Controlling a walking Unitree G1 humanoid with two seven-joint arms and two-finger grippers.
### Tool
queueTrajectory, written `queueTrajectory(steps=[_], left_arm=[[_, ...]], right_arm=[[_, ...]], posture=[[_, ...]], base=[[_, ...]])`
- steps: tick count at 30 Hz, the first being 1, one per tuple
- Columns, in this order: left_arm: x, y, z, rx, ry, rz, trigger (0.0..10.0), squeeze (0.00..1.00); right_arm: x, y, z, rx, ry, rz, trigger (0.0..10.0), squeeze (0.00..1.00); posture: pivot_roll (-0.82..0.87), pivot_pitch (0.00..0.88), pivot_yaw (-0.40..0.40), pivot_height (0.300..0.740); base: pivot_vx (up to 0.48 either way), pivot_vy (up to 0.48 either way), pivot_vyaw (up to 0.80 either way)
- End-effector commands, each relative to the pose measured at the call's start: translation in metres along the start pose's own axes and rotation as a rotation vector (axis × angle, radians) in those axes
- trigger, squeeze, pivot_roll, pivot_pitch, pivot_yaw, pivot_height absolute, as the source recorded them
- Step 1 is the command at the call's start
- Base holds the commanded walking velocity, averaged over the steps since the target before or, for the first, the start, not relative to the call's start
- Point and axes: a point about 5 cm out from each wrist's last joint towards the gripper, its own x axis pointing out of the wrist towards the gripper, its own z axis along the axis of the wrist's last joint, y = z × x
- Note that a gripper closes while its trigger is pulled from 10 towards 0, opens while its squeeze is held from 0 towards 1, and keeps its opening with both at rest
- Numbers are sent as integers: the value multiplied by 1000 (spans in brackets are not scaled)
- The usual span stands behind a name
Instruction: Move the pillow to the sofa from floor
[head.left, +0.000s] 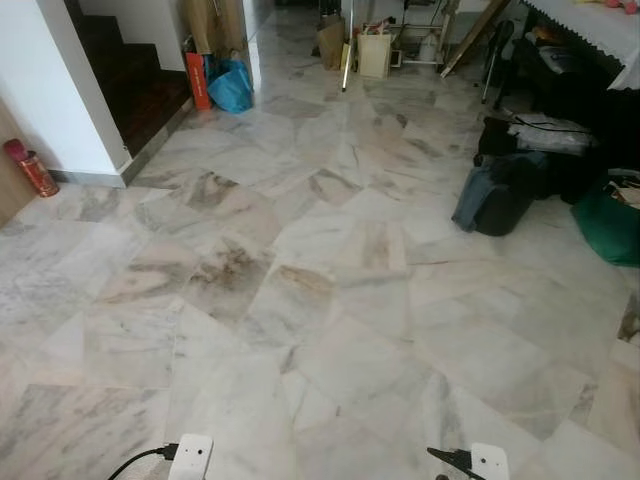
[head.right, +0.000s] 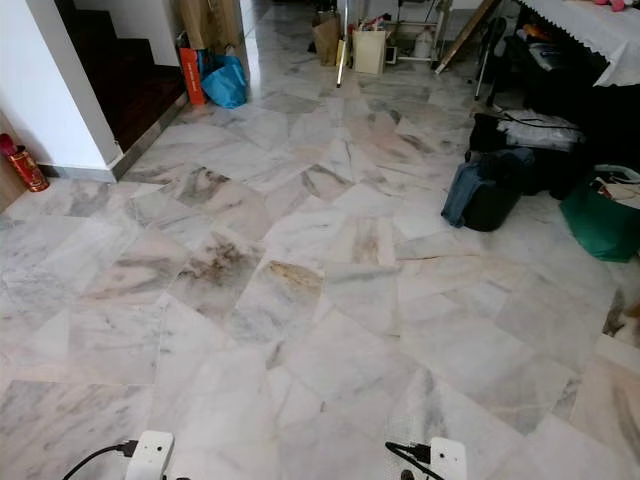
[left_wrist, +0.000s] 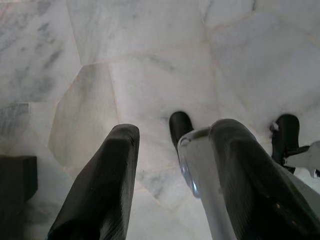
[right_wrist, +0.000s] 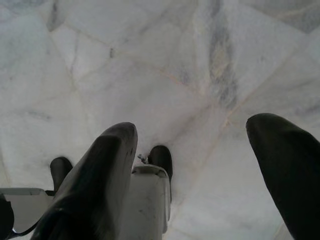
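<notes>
"Across the marble floor (head.left: 300, 300), what containers do you count?"

"Five bags. At eleven o'clock sits a crumpled blue plastic bag (head.left: 232, 88), touching an upright orange box (head.left: 197, 80). At twelve o'clock stand a brown paper bag (head.left: 330, 42) and a cream one (head.left: 375, 55), side by side. At two o'clock a slumped grey-blue fabric bag (head.left: 495, 195) lies near a green bag (head.left: 605, 225). I cannot make out what is inside any of them."

"And the rest?"

"One red cylinder (head.left: 30, 167) stands at ten o'clock against the white wall. Dark wooden stairs (head.left: 130, 80) rise beyond it. At one o'clock, a white lace-edged cloth (head.left: 590, 25) hangs over a bench. The floor itself is glossy, pale slabs cut at angles, veined grey with brown stains."

"The robot's arms?"

"Both hang low over the floor. The left gripper (left_wrist: 175, 130) has its jaws apart, holding nothing, and the right gripper (right_wrist: 194, 125) has its jaws spread wider, holding nothing either. Below them I can see two rounded black feet (left_wrist: 180, 127) on the marble."

"And the pillow?"

"Where it lies, I cannot tell from here."
</notes>
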Motion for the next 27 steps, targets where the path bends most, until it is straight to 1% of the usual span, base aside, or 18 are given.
queueTrajectory(steps=[1, 3, 6, 9, 14, 17, 20, 22, 23, 24, 27], left_arm=[[0, 3, -1, -14, 3, 13, 10000, 0], [-1, 4, -2, -51, 5, 27, 10000, 0], [-1, 6, -3, -81, 7, 37, 10000, 0], [-1, 6, -2, -50, 13, 25, 10000, 0], [-1, 7, -1, -28, 12, 20, 10000, 0], [-1, 7, -1, -22, 11, 18, 10000, 0], [-1, 7, -1, -20, 9, 15, 10000, 0], [0, 6, 0, -10, 10, 11, 10000, 0], [0, 6, 0, -10, 10, 11, 10000, 0], [0, 6, -1, -4, 15, 7, 10000, 0], [0, 5, -1, -2, 18, 4, 10000, 0]], right_arm=[[0, 2, -1, -20, 12, 12, 10000, 0], [1, 3, 1, -46, 13, 26, 10000, 0], [1, 4, 3, -49, 7, 29, 10000, 0], [1, 5, 4, -21, -1, 22, 10000, 0], [1, 7, 0, 4, 6, 23, 10000, 0], [-1, 1, -8, 23, 24, 8, 10000, 0], [-4, -7, -13, 14, 32, 4, 10000, 0], [-6, -16, -18, 17, 34, -4, 10000, 0], [-6, -16, -18, 17, 34, -4, 10000, 0], [-8, -21, -21, 16, 37, -8, 10000, 0], [-9, -24, -23, 20, 36, -7, 10000, 0]], posture=[[84, 0, -48, 740], [94, 0, -55, 740], [88, 0, -41, 740], [71, 0, -25, 740], [57, 0, -29, 740], [54, 0, -31, 740], [50, 0, -29, 740], [41, 0, -29, 740], [41, 0, -29, 740], [43, 0, -34, 740], [46, 0, -42, 740]], base=[[0, 0, 0], [0, 0, 0], [0, 0, 0], [0, 0, 0], [0, 0, 0], [0, 0, 0], [0, 0, 0], [-244, 0, 0], [-247, 0, 0], [-251, 0, 0], [-252, 0, 0]])
